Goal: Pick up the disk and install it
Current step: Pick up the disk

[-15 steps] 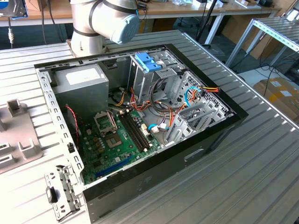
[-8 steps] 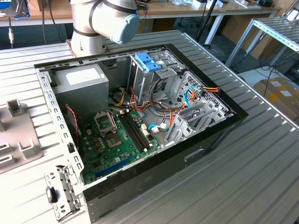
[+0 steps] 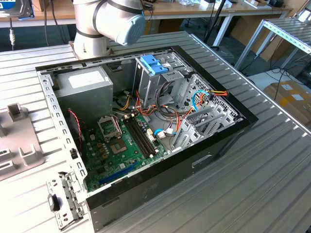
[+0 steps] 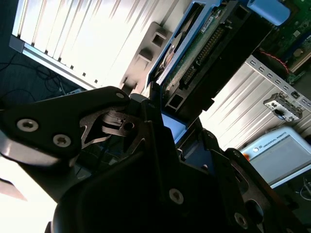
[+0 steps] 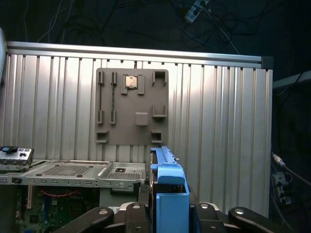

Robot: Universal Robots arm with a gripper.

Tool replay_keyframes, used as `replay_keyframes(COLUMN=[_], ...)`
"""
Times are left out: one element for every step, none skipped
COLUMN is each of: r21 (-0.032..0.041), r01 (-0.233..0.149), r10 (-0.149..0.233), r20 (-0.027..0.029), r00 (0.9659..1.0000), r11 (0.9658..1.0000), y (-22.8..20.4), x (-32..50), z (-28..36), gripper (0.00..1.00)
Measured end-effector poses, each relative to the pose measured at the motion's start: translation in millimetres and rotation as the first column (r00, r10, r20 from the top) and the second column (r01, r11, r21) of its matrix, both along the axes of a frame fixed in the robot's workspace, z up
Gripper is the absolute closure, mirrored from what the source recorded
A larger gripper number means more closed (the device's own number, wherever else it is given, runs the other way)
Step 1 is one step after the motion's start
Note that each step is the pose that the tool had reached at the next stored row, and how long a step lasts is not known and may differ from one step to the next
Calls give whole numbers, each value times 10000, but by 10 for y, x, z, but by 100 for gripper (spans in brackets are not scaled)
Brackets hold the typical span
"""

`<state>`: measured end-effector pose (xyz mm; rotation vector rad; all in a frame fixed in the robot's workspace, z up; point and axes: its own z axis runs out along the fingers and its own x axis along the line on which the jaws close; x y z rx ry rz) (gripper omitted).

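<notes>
Gripping the disk (image 5: 167,171) edge-on, the end effector (image 5: 170,216) hangs above open table (image 5: 218,121).

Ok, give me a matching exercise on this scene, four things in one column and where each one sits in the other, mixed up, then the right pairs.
1 disk
2 motherboard
3 grey metal box with white label
4 grey plastic plate

A on the ribbed table, outside the case
B flat on the floor of the open case
C held in the gripper
D in the case corner next to the arm's base

Pairs: 1-C, 2-B, 3-D, 4-A.
</notes>
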<state>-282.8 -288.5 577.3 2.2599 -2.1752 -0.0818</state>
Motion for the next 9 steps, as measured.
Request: replay_keyframes(r21=[0,0,0,0,0,0,0,0,0], r01=[0,0,0,0,0,0,0,0,0], r10=[0,0,0,0,0,0,0,0,0], r20=[-1,0,0,0,0,0,0,0,0], r00=[10000,10000,10000,10000,10000,10000,10000,10000,10000], r11=[10000,10000,10000,10000,10000,10000,10000,10000,10000], y=[0,0,0,0,0,0,0,0,0], x=[11,18,31,42,49,56,69,76,84], z=[0,0,0,0,0,0,0,0,0], gripper=[63,63,63,63,63,63,63,63,63])
